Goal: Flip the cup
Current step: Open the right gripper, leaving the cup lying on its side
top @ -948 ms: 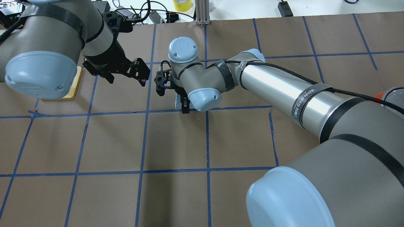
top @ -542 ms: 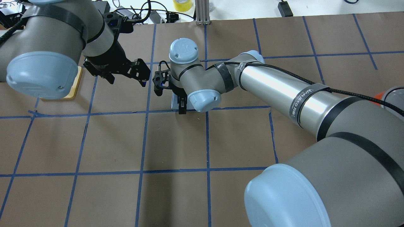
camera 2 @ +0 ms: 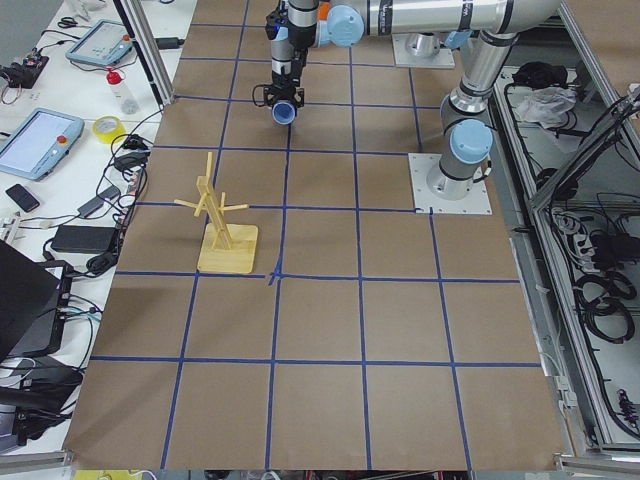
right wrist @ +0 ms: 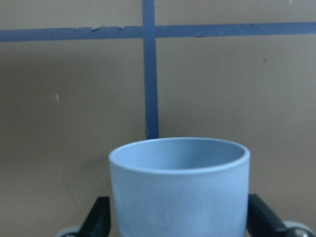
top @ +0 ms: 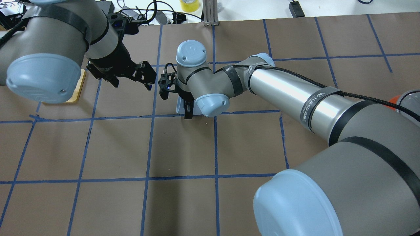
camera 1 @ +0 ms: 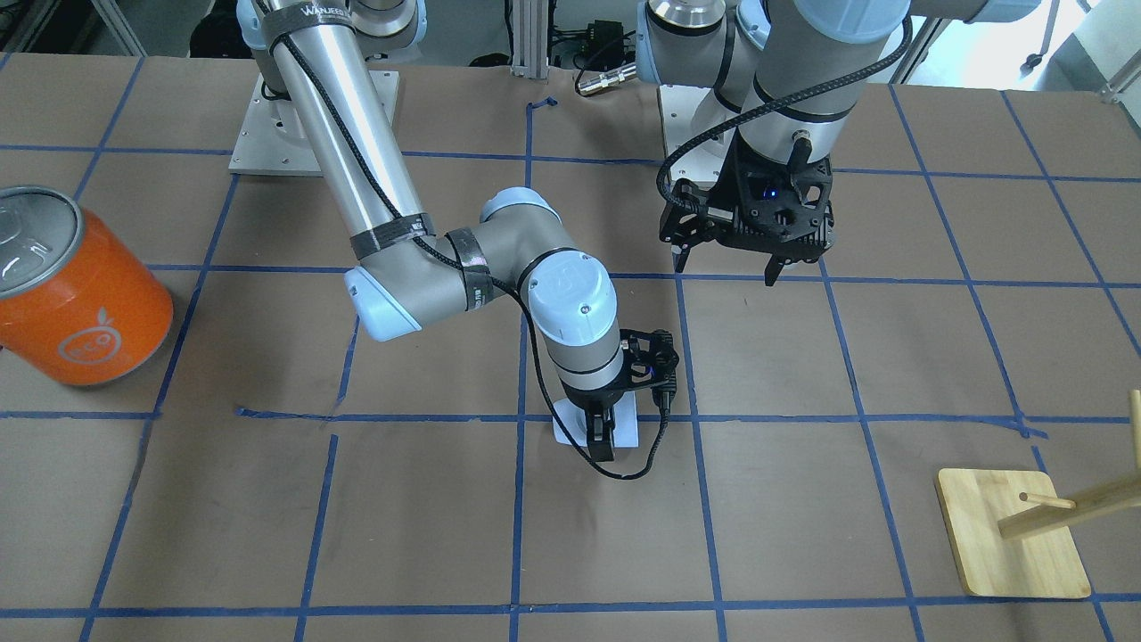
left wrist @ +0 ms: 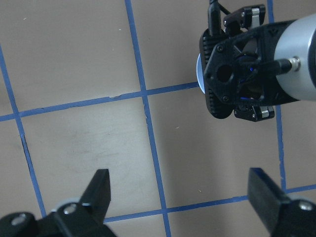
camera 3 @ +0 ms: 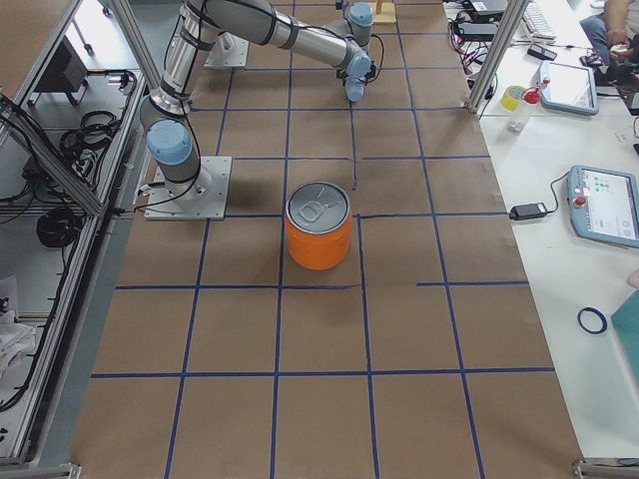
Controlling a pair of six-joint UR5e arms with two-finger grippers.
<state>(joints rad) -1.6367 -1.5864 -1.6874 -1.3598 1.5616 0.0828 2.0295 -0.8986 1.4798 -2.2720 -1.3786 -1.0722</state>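
Your right claw (camera 1: 602, 439) is opening around the cup (right wrist: 177, 192), with one black finger on each side of it. The claw is letting go of the cup, not squeezing it.

The cup is near the middle of the desk (camera 1: 847, 517), right by a spot where two blue tape lines (right wrist: 150, 74) cross. Its open mouth points sideways, not up. From the camera at the desk's left end, you look a little way into it. You cannot tell if the cup touches the desk or hangs just above it.

Now look back about a second. The right wrist has slid a tiny bit toward the left arm since then. Back then, only a thin pale strip of the cup peeked out beside the finger in the overhead view. Now a wider pale piece shows there, so the cup has turned or moved a little with the claw.

The left arm has not moved at all. Your left claw (camera 1: 725, 270) hangs above the desk, close to the right claw but not touching it. It is spread wide open and there is nothing in it.

The big orange can (camera 1: 80, 294) stands upright on the robot's right side of the desk, well apart from the cup. The wooden stand (camera 1: 1012, 544) sits on the robot's left side, also well apart from the cup.
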